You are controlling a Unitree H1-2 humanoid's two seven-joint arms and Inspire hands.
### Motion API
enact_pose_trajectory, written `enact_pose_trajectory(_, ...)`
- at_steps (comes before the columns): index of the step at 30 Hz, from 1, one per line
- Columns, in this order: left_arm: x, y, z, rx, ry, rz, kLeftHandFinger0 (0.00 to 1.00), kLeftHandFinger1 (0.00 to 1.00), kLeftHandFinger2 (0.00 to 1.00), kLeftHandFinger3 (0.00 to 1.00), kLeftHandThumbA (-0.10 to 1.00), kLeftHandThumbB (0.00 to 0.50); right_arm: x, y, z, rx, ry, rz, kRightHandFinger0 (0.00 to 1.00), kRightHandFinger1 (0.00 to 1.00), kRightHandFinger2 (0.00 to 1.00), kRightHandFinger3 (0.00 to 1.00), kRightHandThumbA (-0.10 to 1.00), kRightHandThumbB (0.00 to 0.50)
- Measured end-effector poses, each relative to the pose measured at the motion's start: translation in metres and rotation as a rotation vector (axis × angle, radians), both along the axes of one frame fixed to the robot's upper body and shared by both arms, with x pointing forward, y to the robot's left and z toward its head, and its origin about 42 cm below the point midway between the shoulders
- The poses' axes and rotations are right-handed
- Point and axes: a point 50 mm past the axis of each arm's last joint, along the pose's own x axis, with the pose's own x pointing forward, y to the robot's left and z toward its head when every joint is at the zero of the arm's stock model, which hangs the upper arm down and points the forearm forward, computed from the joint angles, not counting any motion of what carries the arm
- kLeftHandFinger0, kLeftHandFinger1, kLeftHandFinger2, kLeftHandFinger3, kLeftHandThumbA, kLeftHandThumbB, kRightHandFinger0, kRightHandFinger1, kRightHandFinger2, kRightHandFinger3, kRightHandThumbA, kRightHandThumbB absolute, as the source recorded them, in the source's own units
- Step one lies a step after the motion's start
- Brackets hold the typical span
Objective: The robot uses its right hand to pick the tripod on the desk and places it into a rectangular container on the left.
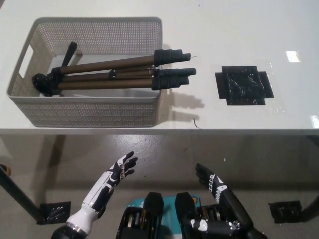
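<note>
Tripod (pixel 112 75) lies in the container (pixel 89 112) at worktop (pixel 224 30) left, leg ends sticking out over the right rim. Right hand (pixel 212 181) and left hand (pixel 117 172) both empty, fingers spread, below the worktop edge.

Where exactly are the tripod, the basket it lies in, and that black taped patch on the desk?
tripod (pixel 107 73): head view, on its bronze legs.
basket (pixel 89 113): head view, on its near mesh wall.
black taped patch (pixel 243 85): head view, on its middle.
</note>
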Motion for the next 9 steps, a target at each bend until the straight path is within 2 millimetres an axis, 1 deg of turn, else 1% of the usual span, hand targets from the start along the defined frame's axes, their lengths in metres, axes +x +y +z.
enact_pose_trajectory(6, 0.0006, 0.0002, -0.0010, 0.002, 0.003, 0.002, 1.00, 1.00, 1.00, 1.00, 1.00, 0.500, 0.0012, -0.0036, -0.0024, -0.025, -0.002, -0.011, 1.00, 1.00, 1.00, 1.00, 1.00, 0.246)
enact_pose_trajectory(9, 0.0006, 0.0015, -0.0017, 0.000, 0.005, 0.007, 1.00, 1.00, 1.00, 1.00, 1.00, 0.500, 0.0021, -0.0052, -0.0028, -0.032, -0.002, -0.016, 1.00, 1.00, 1.00, 1.00, 1.00, 0.235)
